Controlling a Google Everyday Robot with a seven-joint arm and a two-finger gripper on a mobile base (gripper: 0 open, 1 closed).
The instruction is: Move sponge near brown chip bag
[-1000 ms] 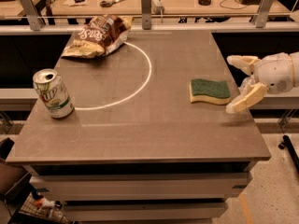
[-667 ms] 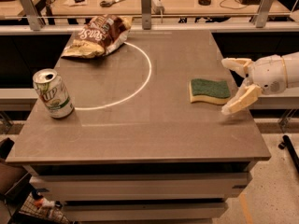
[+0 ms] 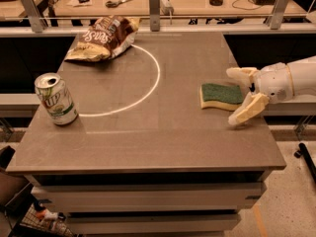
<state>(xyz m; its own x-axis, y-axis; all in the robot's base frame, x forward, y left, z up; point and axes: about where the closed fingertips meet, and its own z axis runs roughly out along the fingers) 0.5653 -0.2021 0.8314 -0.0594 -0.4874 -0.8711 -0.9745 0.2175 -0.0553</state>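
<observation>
The sponge (image 3: 221, 96), yellow foam with a dark green top, lies flat on the right side of the grey table (image 3: 148, 137). The brown chip bag (image 3: 103, 36) lies wrinkled at the table's far left corner. My gripper (image 3: 240, 95) comes in from the right at table height, open. One finger is behind the sponge's right end and the other is in front of it, so the sponge's right end sits between the fingers. The fingers are spread wider than the sponge.
A green-and-white soda can (image 3: 56, 99) stands upright at the left. A white arc (image 3: 150, 83) is painted on the tabletop. A rail with posts (image 3: 155, 3) runs along the far edge, with a desk of small items behind it.
My gripper has moved left toward the sponge, so its fingers now straddle the sponge's right end. The sponge, bag and can have not moved.
</observation>
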